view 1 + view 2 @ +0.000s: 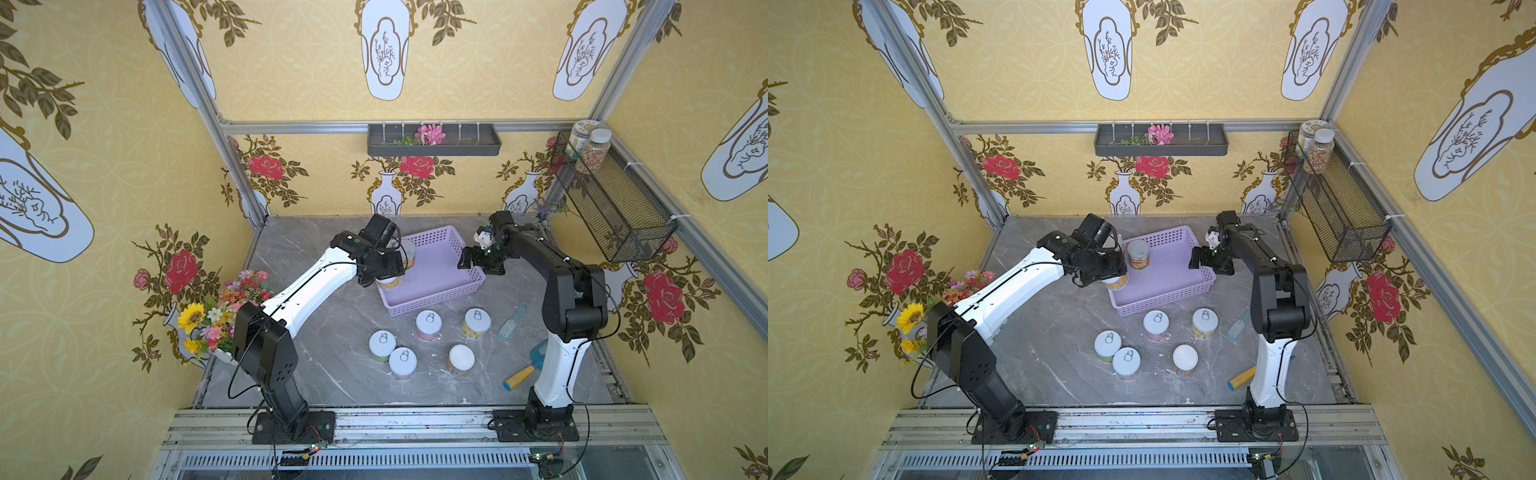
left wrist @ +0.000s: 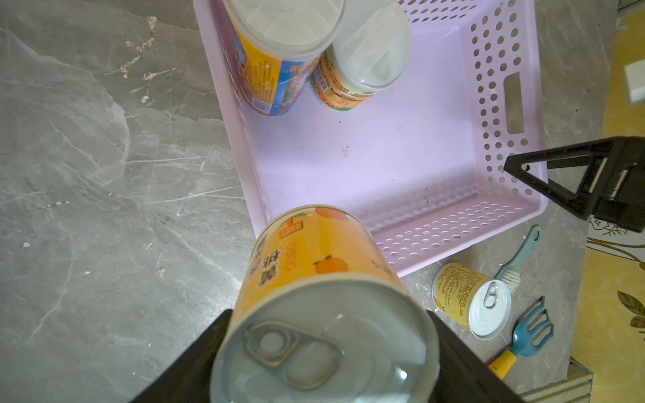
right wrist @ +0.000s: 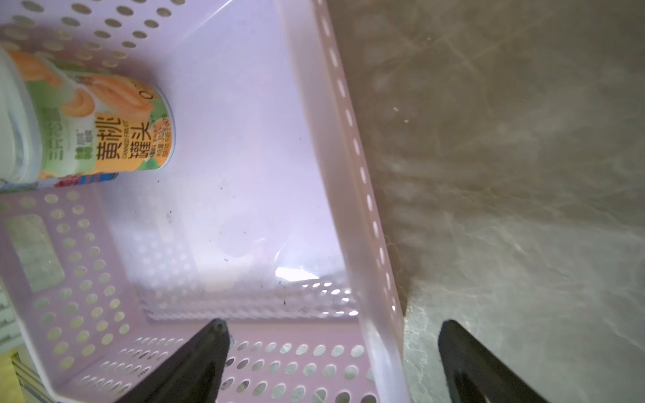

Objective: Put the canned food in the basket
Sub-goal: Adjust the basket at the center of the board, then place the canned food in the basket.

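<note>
While the orange can (image 2: 314, 251) hangs over the near left corner of the basket (image 1: 432, 301), my left fingers (image 2: 181, 380) are clamped on its sides near the top, closed only as far as its width permits. Whether its base clears the rim cannot be told.

Two cans (image 2: 349, 87) stand upright inside, side by side near the left wall; one of them is the taller blue-yellow can (image 2: 268, 69). The rest of the basket floor is bare.

My right fingers (image 3: 195, 366) are spread wide and hold nothing. One is inside the right wall and one outside, with the rim between them; contact with the wall cannot be told.

Five cans (image 1: 429, 325) stand upright on the bench (image 1: 332, 374) in front of the basket, apart from it.

Status, as I judge it: two of eight placed, one in transfer, five outstanding. Next required action: lower the orange can onto the bare floor, then release.
</note>
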